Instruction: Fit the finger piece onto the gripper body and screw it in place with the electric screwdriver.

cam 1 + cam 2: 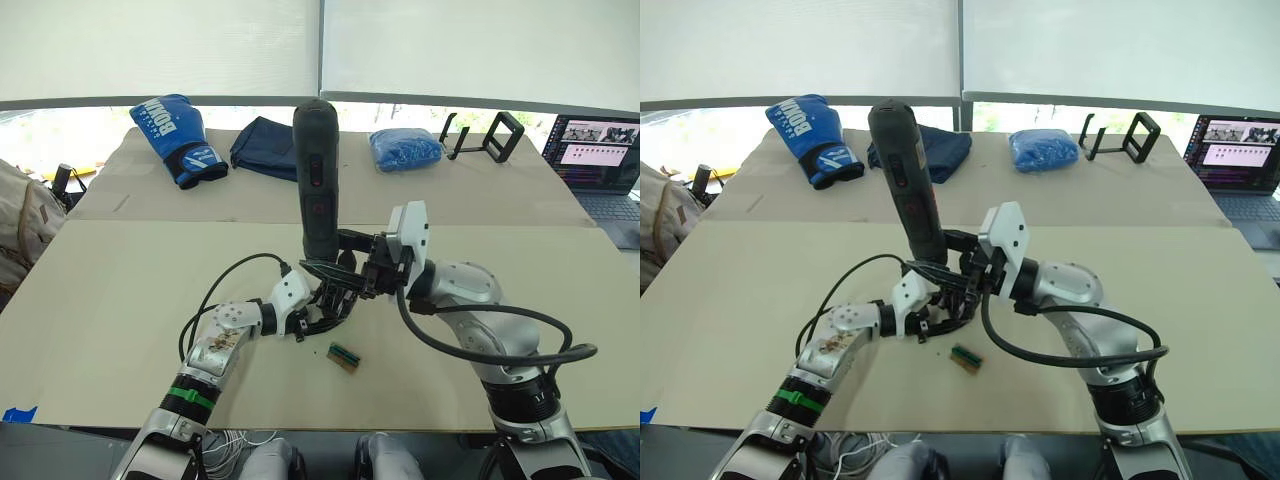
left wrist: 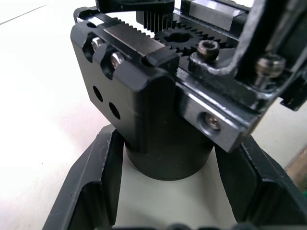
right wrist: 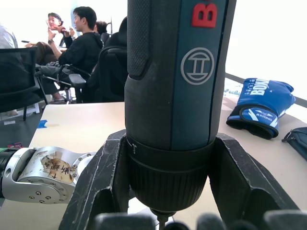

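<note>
My right gripper (image 1: 352,258) is shut on the electric screwdriver (image 1: 318,180), a thick black cylinder with red markings. It stands nearly upright, with its bit end pointing down. In the right wrist view the fingers (image 3: 100,182) clamp its collar (image 3: 170,163). Just under the bit is the black gripper body (image 1: 330,295), with my left gripper (image 1: 306,318) shut on it low over the table. The left wrist view shows its round barrel (image 2: 168,158) between my fingers (image 2: 91,182), with a gear and screws on top. I cannot tell the finger piece apart from the body.
A small green-brown block (image 1: 344,356) lies on the table just in front of the grippers. Along the far side of the table are a blue boxing glove (image 1: 178,138), dark blue cloth (image 1: 262,148), a blue bundle (image 1: 405,150), a black stand (image 1: 485,135) and a laptop (image 1: 600,160). People (image 3: 81,43) sit beyond the table.
</note>
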Action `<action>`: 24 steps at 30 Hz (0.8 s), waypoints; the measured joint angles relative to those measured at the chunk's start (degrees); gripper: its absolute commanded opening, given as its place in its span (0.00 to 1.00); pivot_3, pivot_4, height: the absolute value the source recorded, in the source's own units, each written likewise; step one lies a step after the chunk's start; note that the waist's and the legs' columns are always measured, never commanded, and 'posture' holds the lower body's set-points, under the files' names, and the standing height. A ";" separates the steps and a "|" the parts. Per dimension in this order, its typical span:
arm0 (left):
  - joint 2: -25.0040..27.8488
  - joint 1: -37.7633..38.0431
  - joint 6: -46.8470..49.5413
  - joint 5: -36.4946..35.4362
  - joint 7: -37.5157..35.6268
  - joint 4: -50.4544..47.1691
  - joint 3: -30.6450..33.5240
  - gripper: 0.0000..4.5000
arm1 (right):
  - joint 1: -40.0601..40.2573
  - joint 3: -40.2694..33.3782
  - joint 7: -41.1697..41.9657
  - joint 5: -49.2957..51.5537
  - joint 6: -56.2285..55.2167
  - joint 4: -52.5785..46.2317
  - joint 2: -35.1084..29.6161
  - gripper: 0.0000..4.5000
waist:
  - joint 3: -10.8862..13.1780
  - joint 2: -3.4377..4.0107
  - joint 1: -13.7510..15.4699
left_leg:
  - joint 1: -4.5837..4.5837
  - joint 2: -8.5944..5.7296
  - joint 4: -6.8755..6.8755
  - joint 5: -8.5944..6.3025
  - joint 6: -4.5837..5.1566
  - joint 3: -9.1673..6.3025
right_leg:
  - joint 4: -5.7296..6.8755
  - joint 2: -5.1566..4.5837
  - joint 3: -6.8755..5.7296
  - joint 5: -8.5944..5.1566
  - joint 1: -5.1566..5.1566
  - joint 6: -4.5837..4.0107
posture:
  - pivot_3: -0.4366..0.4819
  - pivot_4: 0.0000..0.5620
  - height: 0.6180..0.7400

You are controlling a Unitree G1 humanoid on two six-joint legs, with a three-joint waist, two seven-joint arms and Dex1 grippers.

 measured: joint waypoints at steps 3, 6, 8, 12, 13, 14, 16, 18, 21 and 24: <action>0.00 0.00 0.01 0.00 0.00 0.00 0.00 0.51 | -0.17 0.34 0.00 -0.13 -0.50 0.51 0.32 0.43 | 0.00 0.00 -0.01 | 0.01 0.00 0.00 0.00 0.00 0.00 | 0.00 0.00 0.00 0.00 0.00 0.00 | 0.48 0.27 1.00; -0.01 0.00 0.02 0.00 0.00 0.00 0.00 0.51 | -0.49 0.63 0.08 -0.23 -0.78 1.01 0.47 0.43 | -0.01 0.00 -0.01 | 0.01 0.00 0.00 0.00 0.00 0.00 | 0.00 0.00 0.00 0.00 0.01 0.00 | 0.48 0.27 1.00; 0.00 0.00 0.02 0.00 0.00 0.01 0.00 0.51 | -0.80 0.98 0.23 -0.59 -1.05 1.26 0.47 0.43 | -0.01 0.00 -0.01 | 0.01 0.00 0.00 0.00 0.00 0.00 | 0.00 0.00 0.00 0.00 0.01 0.00 | 0.48 0.27 1.00; -0.08 -0.02 0.02 0.02 0.02 0.05 0.00 0.51 | -1.78 1.83 0.95 -1.34 -1.66 2.02 0.48 0.43 | -0.01 0.00 0.00 | 0.01 0.00 0.00 0.00 0.00 0.00 | 0.00 0.00 0.00 0.00 0.01 0.00 | 0.48 0.27 1.00; -0.12 -0.02 0.02 0.02 0.02 0.05 0.00 0.51 | -1.85 1.88 1.13 -1.40 -1.69 2.06 0.47 0.43 | -0.01 0.00 0.01 | 0.01 0.00 0.01 0.00 0.00 0.00 | 0.00 0.00 0.00 0.00 0.01 0.00 | 0.48 0.27 1.00; -0.14 -0.02 0.02 0.02 0.02 0.05 0.00 0.51 | -1.89 1.93 1.24 -1.43 -1.69 2.07 0.47 0.43 | -0.01 0.00 0.03 | 0.01 0.00 0.00 0.00 0.00 0.00 | 0.00 0.00 0.00 0.00 0.01 0.00 | 0.48 0.27 1.00; -0.14 -0.01 0.02 0.04 0.04 0.05 0.00 0.51 | -1.94 2.04 1.37 -1.48 -1.71 2.07 0.47 0.43 | -0.01 0.00 0.03 | 0.01 0.00 0.01 0.00 0.00 0.00 | 0.00 -0.01 0.00 0.00 0.01 0.00 | 0.48 0.27 1.00; -0.15 -0.01 0.02 0.05 0.07 0.06 0.00 0.51 | -2.02 2.13 1.60 -1.70 -1.76 2.07 0.46 0.43 | -0.01 0.00 0.03 | 0.01 0.00 0.00 0.00 0.00 0.00 | 0.00 0.00 0.00 0.00 0.01 0.00 | 0.48 0.27 1.00; -0.17 0.00 0.02 0.05 0.07 0.05 0.00 0.51 | -2.32 2.45 2.10 -1.92 -1.77 2.07 0.45 0.43 | -0.01 0.00 0.04 | 0.01 0.00 0.00 0.00 0.00 0.00 | 0.00 -0.01 0.00 0.00 0.01 0.00 | 0.48 0.27 1.00; -0.23 0.00 0.02 0.06 0.09 0.05 0.00 0.51 | -2.50 2.65 2.38 -2.26 -1.77 2.06 0.45 0.43 | -0.01 0.00 0.06 | 0.01 0.00 0.01 0.00 0.00 0.00 | 0.00 -0.01 0.00 0.00 0.01 0.00 | 0.48 0.27 1.00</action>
